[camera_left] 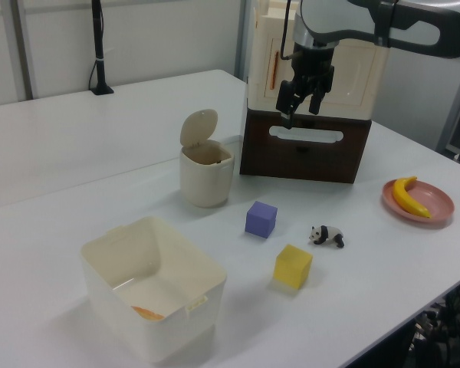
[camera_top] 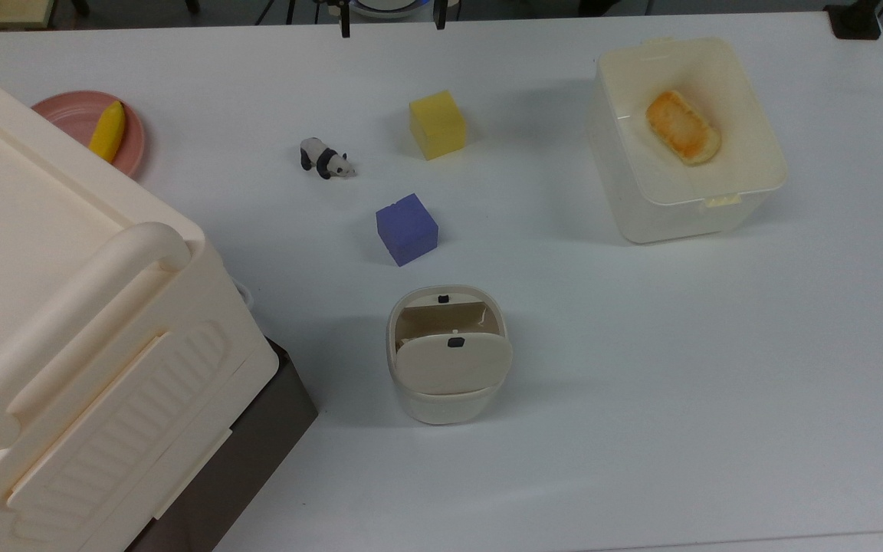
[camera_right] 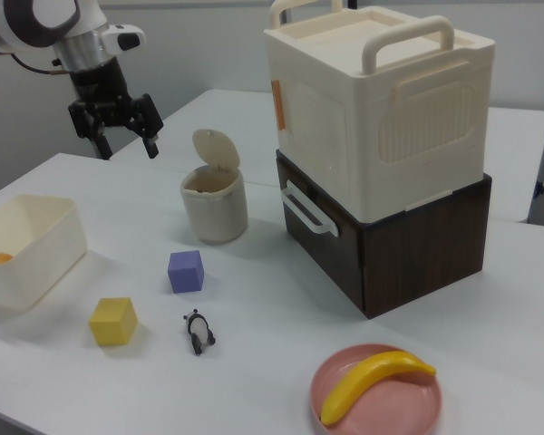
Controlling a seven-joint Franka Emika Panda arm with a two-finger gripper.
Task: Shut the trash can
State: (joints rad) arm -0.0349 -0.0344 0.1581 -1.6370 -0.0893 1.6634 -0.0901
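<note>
While our black two-finger gripper (camera_right: 122, 131) hangs open and empty above the white counter (camera_top: 641, 368), the small cream-white rounded-square trash can (camera_left: 205, 178) stands with its lid (camera_left: 198, 126) raised.

Your gripper (camera_right: 124, 134) hangs in the air at about ten o'clock in the right view, pointing straight down with its two black fingers (camera_right: 150, 138) spread wide and nothing between them. In the left view, the gripper (camera_left: 300, 102) sits near one o'clock, hanging from a white wrist.
</note>
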